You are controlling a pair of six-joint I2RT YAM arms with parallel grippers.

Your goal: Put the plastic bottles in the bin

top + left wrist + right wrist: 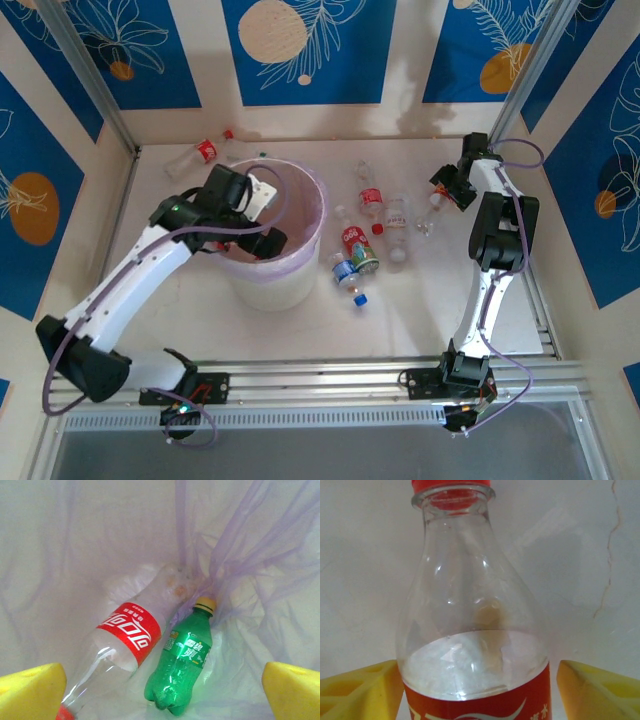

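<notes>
The left tool (162, 682) hangs over the mouth of the bin (275, 287), its yellow fingers (32, 690) spread wide with nothing between them. Down in the pinkish bag liner (240, 555) two bottles lie side by side, touching: a clear cola bottle (125, 635) with a red label and a green bottle (182, 665) with a yellow cap.

The right tool (480, 680) sits low at the far right of the tabletop (420, 300), straddling a red-capped bottle (470, 605) with a red label. Its fingers stand apart on either side of the bottle's body (one looks to touch the wall, the other shows a sliver of gap) — whether they press it cannot be told.

Between the bin and the right arm more bottles lie on the tabletop: a red-labelled bottle (371, 197), a clear bottle (397, 215), a red-and-green bottle (358, 247) and, just beside the bin, a blue-capped bottle (350, 278). A bottle (200, 153) with a red label lies behind the bin, near the far left corner.
</notes>
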